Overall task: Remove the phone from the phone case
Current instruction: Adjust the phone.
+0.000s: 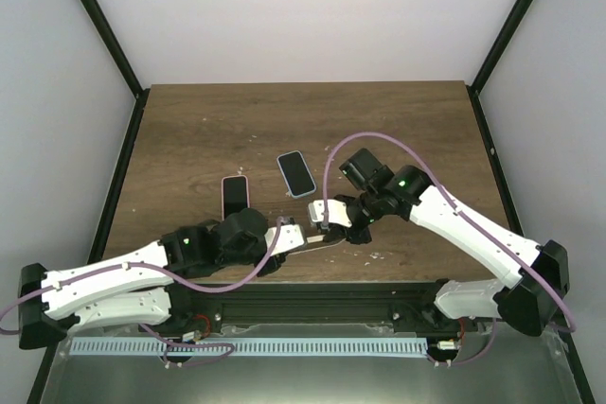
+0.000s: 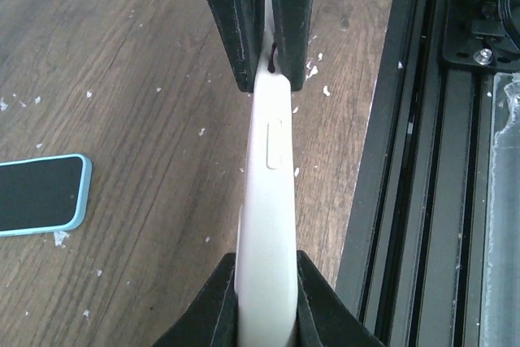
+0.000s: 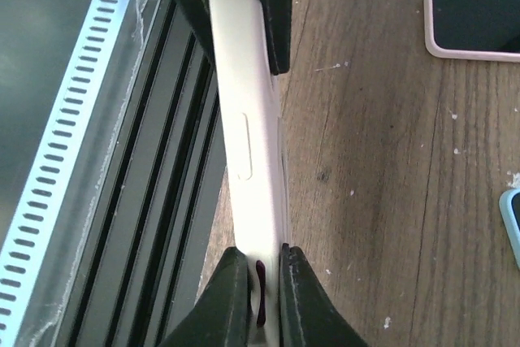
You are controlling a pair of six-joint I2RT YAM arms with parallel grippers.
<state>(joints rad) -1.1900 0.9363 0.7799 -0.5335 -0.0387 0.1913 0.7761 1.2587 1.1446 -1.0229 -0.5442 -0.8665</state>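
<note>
A white phone case (image 2: 268, 168) is held edge-on just above the table's front edge, one arm on each end. My left gripper (image 2: 266, 264) is shut on its near end, and the right arm's fingers (image 2: 244, 22) clamp the far end. In the right wrist view the same phone case (image 3: 248, 136) runs up from my right gripper (image 3: 262, 256), which is shut on the end with the dark port slot. From above, the phone case (image 1: 311, 243) spans between the left gripper (image 1: 287, 237) and the right gripper (image 1: 333, 226). The phone inside it does not show clearly.
A pink-cased phone (image 1: 234, 196) and a blue-cased phone (image 1: 295, 173) lie screen-up on the wooden table (image 1: 407, 130) behind the arms. The black rail (image 2: 422, 160) of the table's front edge runs right beside the held case.
</note>
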